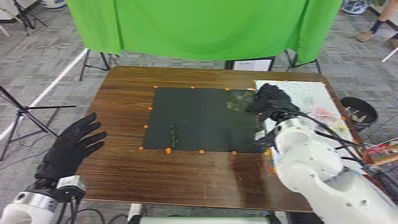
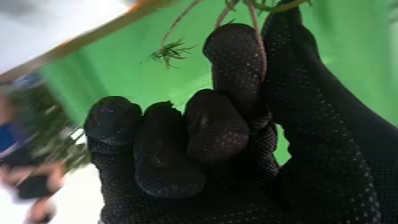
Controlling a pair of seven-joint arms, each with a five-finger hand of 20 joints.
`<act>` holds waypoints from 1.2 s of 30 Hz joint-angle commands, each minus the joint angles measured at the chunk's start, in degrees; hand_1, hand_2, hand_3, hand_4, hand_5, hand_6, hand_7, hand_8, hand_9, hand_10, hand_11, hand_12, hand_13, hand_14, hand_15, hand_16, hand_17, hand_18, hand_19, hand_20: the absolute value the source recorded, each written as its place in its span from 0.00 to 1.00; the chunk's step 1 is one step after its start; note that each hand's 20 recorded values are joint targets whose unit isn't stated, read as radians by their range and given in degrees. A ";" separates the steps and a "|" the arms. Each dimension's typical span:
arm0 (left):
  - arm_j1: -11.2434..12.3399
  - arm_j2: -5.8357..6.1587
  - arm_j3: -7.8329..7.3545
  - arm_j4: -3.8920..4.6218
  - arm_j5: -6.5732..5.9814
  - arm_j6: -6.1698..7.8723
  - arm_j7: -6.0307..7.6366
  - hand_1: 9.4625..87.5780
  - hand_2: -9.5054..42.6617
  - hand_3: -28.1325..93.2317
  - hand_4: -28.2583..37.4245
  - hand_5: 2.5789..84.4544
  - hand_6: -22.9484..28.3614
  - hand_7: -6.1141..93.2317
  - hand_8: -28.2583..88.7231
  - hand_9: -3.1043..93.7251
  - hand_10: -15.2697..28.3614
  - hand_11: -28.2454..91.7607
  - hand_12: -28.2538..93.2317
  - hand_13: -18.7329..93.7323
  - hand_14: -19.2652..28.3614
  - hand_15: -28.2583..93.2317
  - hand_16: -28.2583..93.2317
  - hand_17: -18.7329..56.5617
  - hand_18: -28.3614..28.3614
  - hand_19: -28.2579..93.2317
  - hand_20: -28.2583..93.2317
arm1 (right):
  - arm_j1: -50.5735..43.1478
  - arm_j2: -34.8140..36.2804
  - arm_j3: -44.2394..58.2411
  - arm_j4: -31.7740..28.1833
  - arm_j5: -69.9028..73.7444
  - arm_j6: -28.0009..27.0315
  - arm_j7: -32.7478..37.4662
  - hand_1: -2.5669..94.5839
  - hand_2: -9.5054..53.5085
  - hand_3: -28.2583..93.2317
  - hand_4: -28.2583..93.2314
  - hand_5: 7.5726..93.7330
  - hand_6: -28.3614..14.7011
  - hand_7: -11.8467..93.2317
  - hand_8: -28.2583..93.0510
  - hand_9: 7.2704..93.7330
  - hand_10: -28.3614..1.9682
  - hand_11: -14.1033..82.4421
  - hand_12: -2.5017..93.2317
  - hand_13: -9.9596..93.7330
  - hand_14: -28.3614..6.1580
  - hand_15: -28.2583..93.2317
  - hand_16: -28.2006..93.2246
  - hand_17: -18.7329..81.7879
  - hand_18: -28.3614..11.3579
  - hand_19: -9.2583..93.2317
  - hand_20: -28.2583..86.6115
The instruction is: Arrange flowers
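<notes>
In the head view my right hand (image 1: 274,100) is over the mat's upper right corner, beside a faint green, feathery patch (image 1: 240,100). In the right wrist view, the same hand (image 2: 169,155) has curled fingers, with thin stems (image 2: 260,30) pinched between finger and thumb. A small leafy tuft (image 2: 171,52) dangles from one strand there. A slim green sprig (image 1: 173,135) lies on the black mat (image 1: 202,117). My left hand (image 1: 73,147) is held at the table's left edge, fingers straight and spread, holding nothing.
Orange markers line the mat on the brown table (image 1: 124,170). A white sheet (image 1: 306,97) at the right bears something pinkish (image 1: 327,117). Past the right edge, a black bin (image 1: 359,110) stands on the floor. Green cloth (image 1: 204,30) hangs behind the table.
</notes>
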 commanded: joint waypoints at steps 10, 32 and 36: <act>-1.23 0.67 1.69 0.86 -0.43 -0.19 -0.72 0.22 0.07 0.80 0.03 0.27 0.50 0.28 0.14 0.23 0.61 0.42 0.38 0.32 0.73 0.50 0.24 0.12 0.89 0.56 0.31 | 8.40 -16.52 -15.57 14.36 -9.27 -4.87 3.46 0.40 0.00 0.96 0.11 0.85 0.68 0.59 0.43 0.91 0.67 0.83 0.56 0.84 0.51 0.98 0.59 0.53 0.10 0.97 0.71; -3.66 2.09 3.44 1.91 -0.58 -0.93 -1.53 0.22 0.07 0.80 0.03 0.27 0.50 0.28 0.14 0.23 0.61 0.42 0.38 0.32 0.73 0.50 0.24 0.12 0.89 0.55 0.31 | 3.76 -25.51 -12.27 17.72 -18.12 -10.46 7.14 0.35 0.04 0.97 0.11 0.95 0.74 0.50 0.42 1.00 0.73 0.80 0.53 0.92 0.60 0.96 0.58 0.61 0.07 1.00 0.70; -3.57 2.08 3.31 1.92 -0.60 -0.84 -1.55 0.22 0.07 0.80 0.03 0.27 0.50 0.28 0.14 0.23 0.60 0.42 0.38 0.32 0.73 0.50 0.24 0.12 0.89 0.55 0.31 | 3.36 -25.48 -11.91 18.10 -17.64 -10.87 7.03 0.34 0.08 0.96 0.10 0.95 0.72 0.51 0.36 1.00 0.73 0.78 0.55 0.92 0.59 0.96 0.59 0.61 0.08 1.00 0.70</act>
